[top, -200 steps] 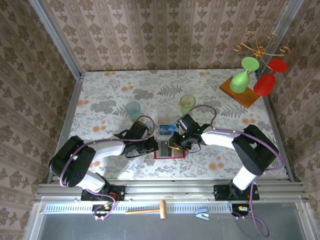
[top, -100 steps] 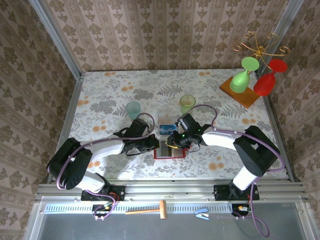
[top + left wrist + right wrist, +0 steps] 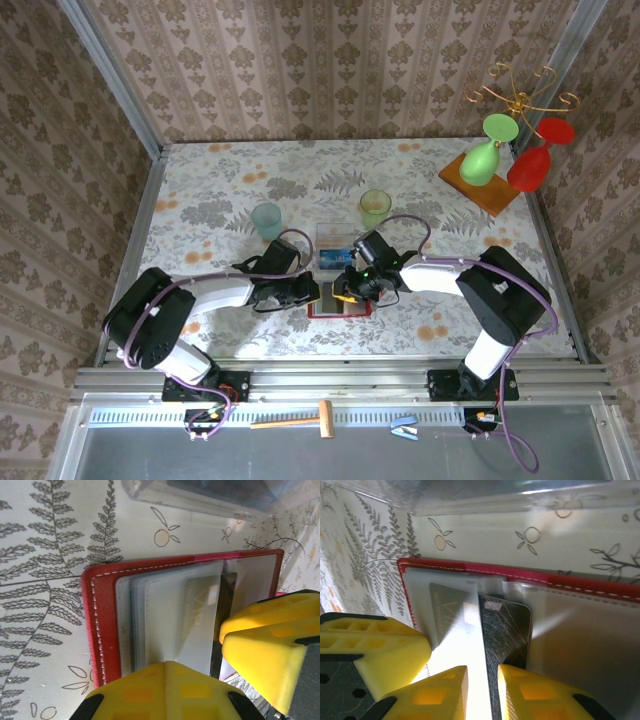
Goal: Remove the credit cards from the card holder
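The small red card holder (image 3: 340, 305) (image 3: 100, 625) (image 3: 535, 576) lay open and flat on the flowery counter (image 3: 200, 200), near the front edge and between the two arms. Its grey pocket pages faced up. A thin dark plastic card (image 3: 507, 622) (image 3: 229, 586) stuck partway out of one pocket. The rest of it (image 3: 451, 611) (image 3: 200, 605) sat inside the clear pocket.

The right hand (image 3: 347, 291) (image 3: 482, 677) was down on the holder. Its two yellow fingers (image 3: 535, 695) stood a little apart with a thin gap between them. One finger lay over the near end of the dark card. The fingers were not pinched on the card.

The left hand (image 3: 312, 292) (image 3: 167, 672) was clenched tight. Its tip rested on the grey pages at the holder's left side, touching them.

Just behind the holder stood a clear plastic box (image 3: 335, 238) with a bright blue card (image 3: 336, 258) in it. Farther back were a pale blue-green cup (image 3: 267, 219) and a light green cup (image 3: 375, 207). In the far right corner a green glass (image 3: 485, 155) and a red glass (image 3: 535, 160) hung over a wooden board (image 3: 480, 190).
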Robot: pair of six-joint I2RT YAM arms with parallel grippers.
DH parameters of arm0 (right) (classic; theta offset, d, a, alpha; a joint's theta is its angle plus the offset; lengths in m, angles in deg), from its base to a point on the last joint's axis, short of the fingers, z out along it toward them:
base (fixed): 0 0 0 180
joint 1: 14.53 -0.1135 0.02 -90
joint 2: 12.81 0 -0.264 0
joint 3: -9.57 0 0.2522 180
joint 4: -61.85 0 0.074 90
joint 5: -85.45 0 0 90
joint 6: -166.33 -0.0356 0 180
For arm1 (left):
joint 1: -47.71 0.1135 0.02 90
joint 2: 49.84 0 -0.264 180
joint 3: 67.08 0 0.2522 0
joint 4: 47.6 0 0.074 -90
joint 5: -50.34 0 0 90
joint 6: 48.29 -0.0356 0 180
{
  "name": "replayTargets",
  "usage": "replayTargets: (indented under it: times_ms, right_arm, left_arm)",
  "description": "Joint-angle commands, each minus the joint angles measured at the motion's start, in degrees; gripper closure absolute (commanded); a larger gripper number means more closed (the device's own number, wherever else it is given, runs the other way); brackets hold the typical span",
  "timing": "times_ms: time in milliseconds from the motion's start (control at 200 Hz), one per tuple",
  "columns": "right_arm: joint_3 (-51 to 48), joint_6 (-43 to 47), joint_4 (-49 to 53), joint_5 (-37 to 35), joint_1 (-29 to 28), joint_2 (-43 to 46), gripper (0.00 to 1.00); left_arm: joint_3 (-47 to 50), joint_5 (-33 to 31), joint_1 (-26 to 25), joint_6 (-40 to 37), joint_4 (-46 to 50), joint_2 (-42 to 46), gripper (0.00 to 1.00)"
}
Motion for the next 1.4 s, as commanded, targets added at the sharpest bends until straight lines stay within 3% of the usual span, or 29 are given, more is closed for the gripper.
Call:
replayTargets:
  times_ms: [0, 835, 1395]
  right_arm:
    - [1.62, 2.75, 5.64, -3.16, -0.37, -0.4, 0.75]
    - [-0.18, 2.21, 2.98, -2.23, 0.75, 5.18, 0.74]
    - [-6.6, -0.41, -2.54, 0.93, 3.55, 6.35, 0.75]
  left_arm:
    - [0.4, 0.96, -0.35, -1.29, -0.21, -1.17, 0.92]
    - [-2.71, 0.91, -0.71, -1.04, 1.15, 2.03, 0.92]
    - [-5.27, -0.76, -2.23, -2.86, 3.82, -2.67, 0.95]
